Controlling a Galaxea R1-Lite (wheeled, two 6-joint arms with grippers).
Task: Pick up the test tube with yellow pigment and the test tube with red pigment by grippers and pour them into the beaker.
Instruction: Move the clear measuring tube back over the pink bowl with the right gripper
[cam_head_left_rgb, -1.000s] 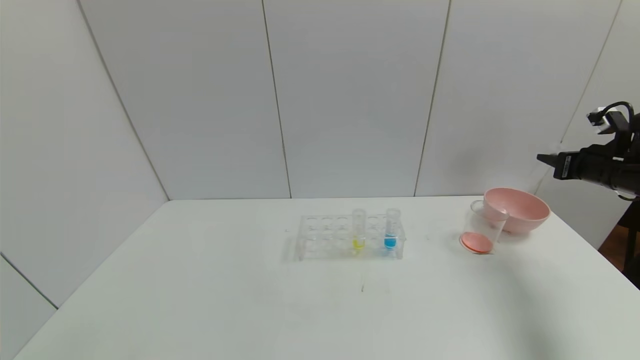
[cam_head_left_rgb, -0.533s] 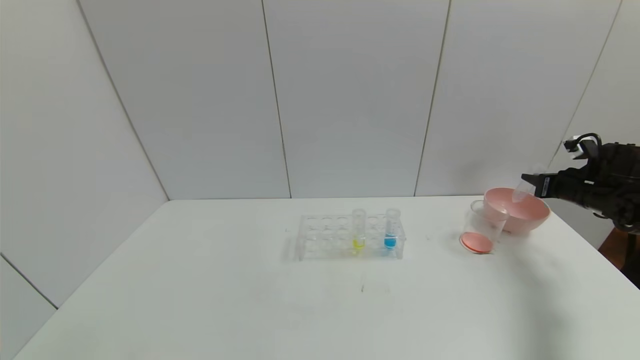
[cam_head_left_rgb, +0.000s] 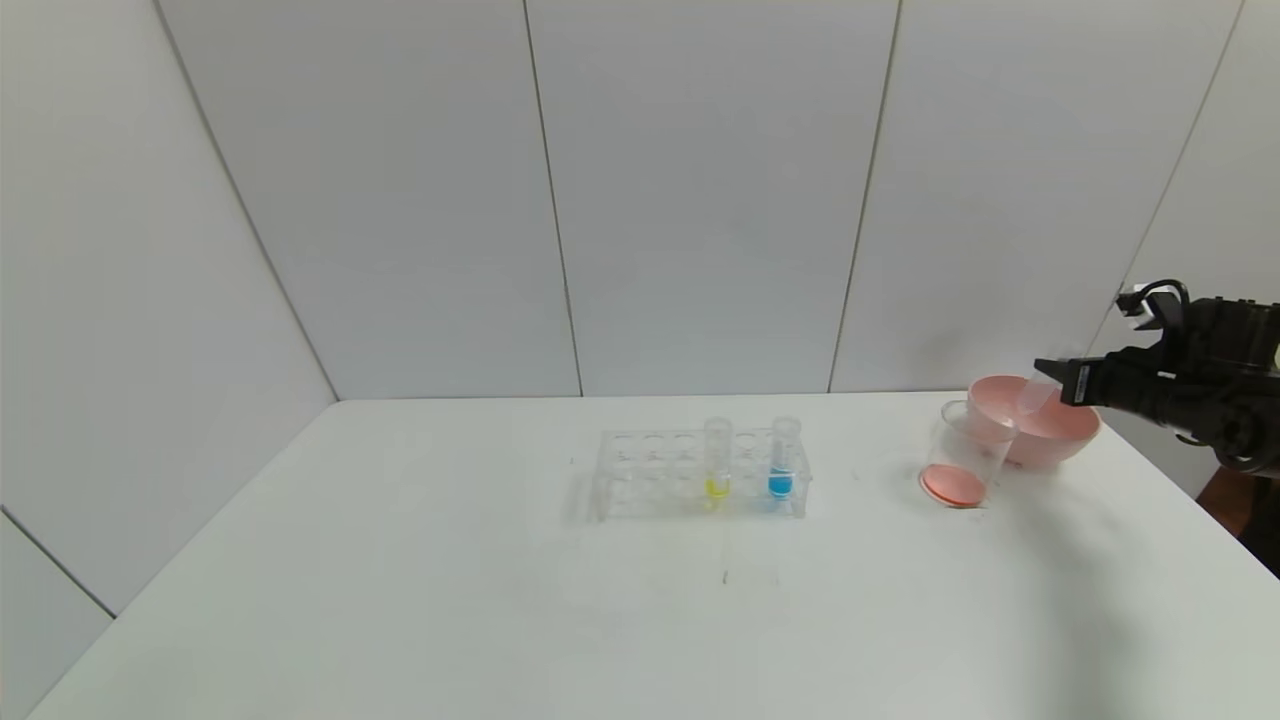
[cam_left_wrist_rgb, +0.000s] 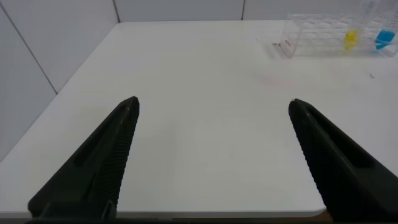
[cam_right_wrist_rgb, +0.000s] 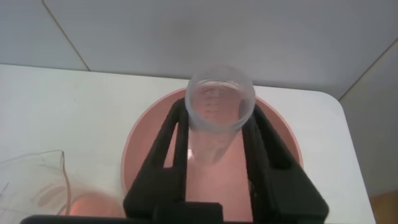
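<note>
Left gripper (cam_left_wrist_rgb: 211, 155): mine, held level in front of the white table's near edge, well above table height. My two black fingers (cam_left_wrist_rgb: 93, 162) stand wide apart with only bare tabletop between them. It holds nothing.

Rack (cam_head_left_rgb: 700, 472): a clear rack near the middle of the table, well apart from my left gripper. In my left wrist view it sits far off (cam_left_wrist_rgb: 333, 37).

Test tube with yellow pigment (cam_head_left_rgb: 717, 462): upright in the rack, a little yellow liquid at its base. It shows in my left wrist view too (cam_left_wrist_rgb: 351, 38).

Blue-liquid tube (cam_head_left_rgb: 783, 458): upright in the same rack, just right of the yellow one, one hole between them.

Beaker (cam_head_left_rgb: 962, 455): clear, standing on the table right of the rack and touching or just beside the pink bowl. A thin layer of red-orange liquid lies at its bottom. Its rim shows at the edge of my right wrist view (cam_right_wrist_rgb: 37, 180).

Pink bowl (cam_head_left_rgb: 1050, 430): at the far right of the table, behind and right of the beaker.

Right gripper (cam_head_left_rgb: 1052, 385): mine, above the pink bowl, fingers opening to let go of the test tube with red pigment (cam_right_wrist_rgb: 219, 118).

Test tube with red pigment, state: still between my fingers, tilted over the bowl, its open mouth facing up, away from the bowl. I see no red liquid inside it.
</note>
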